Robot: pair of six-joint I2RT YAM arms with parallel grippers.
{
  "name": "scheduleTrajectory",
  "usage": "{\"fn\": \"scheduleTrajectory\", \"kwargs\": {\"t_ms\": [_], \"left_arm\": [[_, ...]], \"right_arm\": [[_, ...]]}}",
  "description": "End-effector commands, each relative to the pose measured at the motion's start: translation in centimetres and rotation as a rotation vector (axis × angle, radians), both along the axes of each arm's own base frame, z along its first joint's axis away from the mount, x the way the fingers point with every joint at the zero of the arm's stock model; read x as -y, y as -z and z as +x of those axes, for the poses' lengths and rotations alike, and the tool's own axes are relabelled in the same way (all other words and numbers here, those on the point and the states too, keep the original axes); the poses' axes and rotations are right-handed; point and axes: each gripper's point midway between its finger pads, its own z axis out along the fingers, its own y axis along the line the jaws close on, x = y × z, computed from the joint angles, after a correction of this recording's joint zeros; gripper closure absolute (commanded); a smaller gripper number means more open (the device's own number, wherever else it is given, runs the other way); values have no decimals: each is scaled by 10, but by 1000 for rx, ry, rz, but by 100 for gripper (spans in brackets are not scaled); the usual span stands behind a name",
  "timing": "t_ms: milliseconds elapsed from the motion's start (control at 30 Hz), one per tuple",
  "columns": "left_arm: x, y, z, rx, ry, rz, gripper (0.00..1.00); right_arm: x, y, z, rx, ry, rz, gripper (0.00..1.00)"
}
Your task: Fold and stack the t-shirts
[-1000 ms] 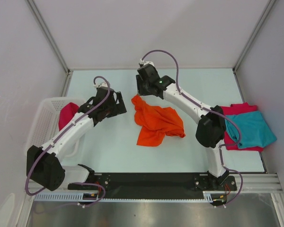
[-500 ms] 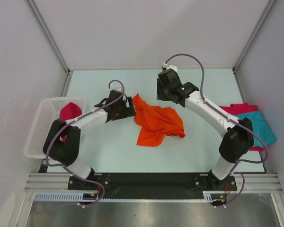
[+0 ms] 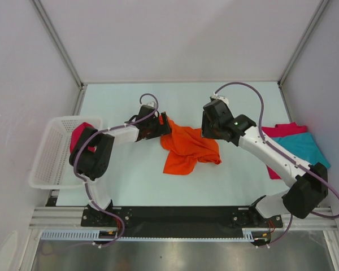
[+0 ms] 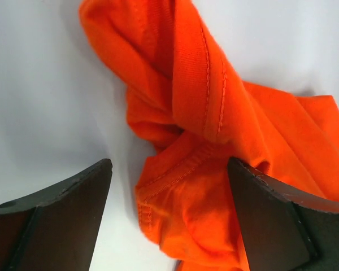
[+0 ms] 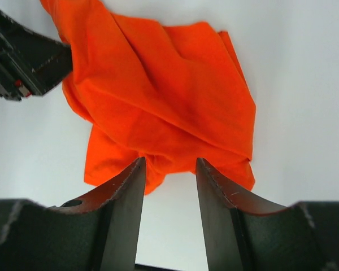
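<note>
A bright orange t-shirt (image 3: 189, 148) lies crumpled in the middle of the table. My left gripper (image 3: 161, 127) is open at its far left corner. In the left wrist view a bunched hem of the orange shirt (image 4: 209, 113) lies between the spread jaws of that gripper (image 4: 169, 186), not clamped. My right gripper (image 3: 212, 125) is open just off the shirt's far right edge. In the right wrist view its jaws (image 5: 170, 169) hover apart over the orange cloth (image 5: 164, 96). A teal t-shirt (image 3: 305, 149) lies on a crimson one (image 3: 288, 131) at the right.
A white mesh basket (image 3: 51, 152) stands at the left edge with another crimson shirt (image 3: 80, 135) in it. My left gripper's black body (image 5: 22, 62) shows in the right wrist view beside the orange cloth. Walls close the table on three sides.
My left gripper has moved right to the orange shirt's corner. My right gripper has swung right and nearer, to the shirt's far right edge. The shirt has barely shifted.
</note>
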Motion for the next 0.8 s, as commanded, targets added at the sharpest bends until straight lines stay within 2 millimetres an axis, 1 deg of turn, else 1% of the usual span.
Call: {"fn": "scheduleTrajectory", "kwargs": {"t_ms": [0,33,133,200,233,267,300,333,433,467,533,567,600,633,667,700,733,767], "left_arm": [[25,-11,14,45,27,-60,12],[27,-12,15,45,30,-63,12],[30,-6,14,32,33,-63,13],[31,-5,11,26,39,-68,25],[31,-4,10,21,40,-67,35],[30,-3,8,18,41,-63,69],[27,-2,9,17,26,-52,97],[26,-4,9,12,22,-45,100],[21,-5,2,-11,32,-22,100],[20,-14,1,1,31,-23,100],[12,-18,-4,-2,20,6,100],[10,-31,-4,20,17,5,100],[7,-39,-4,34,18,18,100],[0,-52,-8,46,6,38,100],[-4,-62,-9,60,-1,51,100],[-8,-77,-7,89,-2,64,100],[-21,-93,-12,103,-29,104,100],[-29,-105,-12,115,-45,123,100]], "right_arm": [[3,-1,-20,-26,21,36,54],[4,2,-23,-34,27,35,54],[6,1,-30,-40,29,32,55],[7,-1,-34,-37,29,30,55],[8,-1,-35,-38,30,30,55],[9,-1,-36,-41,32,28,55],[9,-2,-38,-39,33,30,55],[9,-2,-39,-40,30,31,55],[7,-3,-44,-36,25,35,55],[8,0,-47,-44,24,31,55],[6,1,-50,-43,25,42,55],[6,5,-52,-51,22,42,55],[5,7,-54,-55,20,49,55],[3,6,-54,-47,18,60,55],[1,8,-55,-47,12,68,55],[0,13,-57,-57,4,70,55],[-4,13,-56,-53,2,84,56],[-7,15,-57,-54,-7,88,56]]}}
